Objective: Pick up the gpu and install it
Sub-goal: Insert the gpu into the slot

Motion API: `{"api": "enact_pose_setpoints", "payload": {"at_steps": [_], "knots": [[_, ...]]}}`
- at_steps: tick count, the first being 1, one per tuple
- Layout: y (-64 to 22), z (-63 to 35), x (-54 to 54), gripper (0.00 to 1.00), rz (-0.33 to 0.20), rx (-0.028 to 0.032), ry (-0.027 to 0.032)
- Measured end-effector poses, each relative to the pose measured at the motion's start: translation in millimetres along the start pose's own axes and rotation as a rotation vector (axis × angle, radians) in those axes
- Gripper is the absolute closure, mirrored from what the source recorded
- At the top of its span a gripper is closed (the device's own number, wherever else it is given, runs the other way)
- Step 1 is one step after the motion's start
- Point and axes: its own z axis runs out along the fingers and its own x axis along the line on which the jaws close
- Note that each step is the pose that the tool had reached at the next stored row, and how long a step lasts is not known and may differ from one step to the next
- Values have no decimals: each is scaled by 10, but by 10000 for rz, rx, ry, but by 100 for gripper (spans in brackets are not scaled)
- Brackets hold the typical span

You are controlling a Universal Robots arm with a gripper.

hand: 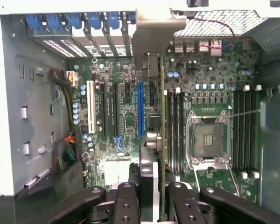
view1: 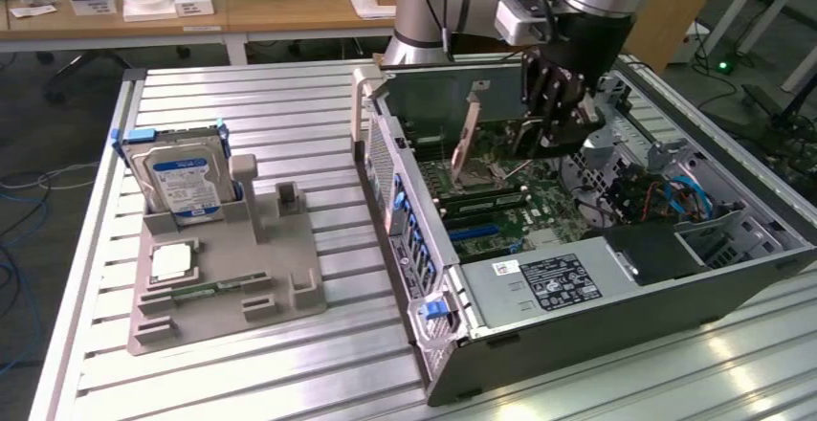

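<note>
Over the motherboard [hand: 126,116] inside the open computer case [view1: 575,316], the gripper [hand: 151,193] is clamped across the edge-on gpu [hand: 161,140], which I judge a light, stiff, fragile card, best held by its board edges, not its fan.

The gpu [hand: 162,140], a thin dark card seen edge-on, stands upright with its beige bracket [hand: 151,32] at one end. The gripper [hand: 151,191] clamps it over the motherboard [hand: 126,116] inside the open case [view1: 613,316], on the exterior view's right.
</note>
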Motion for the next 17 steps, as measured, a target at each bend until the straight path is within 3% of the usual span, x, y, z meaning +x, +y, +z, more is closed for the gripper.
{"api": "enact_pose_setpoints", "payload": {"at_steps": [6, 9, 13, 17], "knots": [[49, 108, 5, 71, -215, -6, -31], [61, 163, 6, 71, -228, -7, -31], [138, 236, 10, 71, -228, -8, -30], [143, 308, 11, 71, -229, -7, -30]]}}
